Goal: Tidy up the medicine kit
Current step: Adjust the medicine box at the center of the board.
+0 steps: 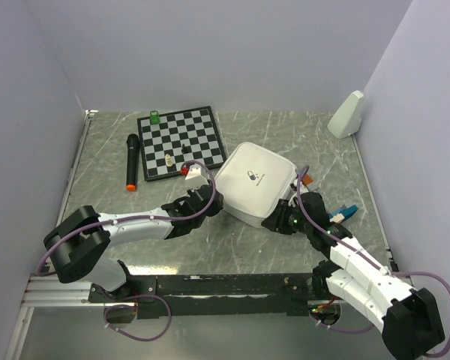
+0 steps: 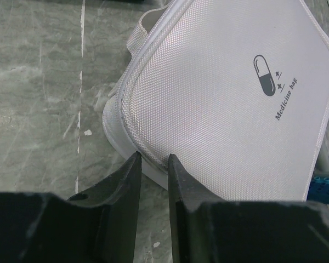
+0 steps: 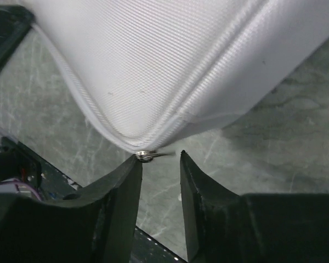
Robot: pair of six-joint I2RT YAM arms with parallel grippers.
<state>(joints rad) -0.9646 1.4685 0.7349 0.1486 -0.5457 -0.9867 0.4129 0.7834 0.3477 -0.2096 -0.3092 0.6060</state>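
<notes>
- A black microphone (image 1: 131, 160) with an orange end lies on the grey marbled table (image 1: 232, 251), well to the left of the medicine kit (image 1: 255, 184).
- The black-and-white chessboard (image 1: 181, 142) lies up and to the left of the kit, its near corner close to the kit's left corner. A green piece (image 1: 154, 117) stands on its far corner, with a pale piece (image 1: 169, 159) and a red one (image 1: 184, 170) along its near edge.
- The left gripper (image 2: 152, 159) sits at the kit's lower-left rim. Its fingers are only narrowly parted and the tips meet the seam; whether they pinch the rim cannot be told.
- The kit lies flat and closed at about the middle of the table, turned corner-on, with the pill logo (image 2: 265, 75) facing up.
- The right gripper (image 3: 160, 154) is at the kit's near corner, fingers released with bare table between them. A small metal zip pull (image 3: 149, 156) lies just at one fingertip.
- An orange item (image 1: 306, 180) lies just beside the kit's right edge, and a blue item (image 1: 343, 213) sits further right.
</notes>
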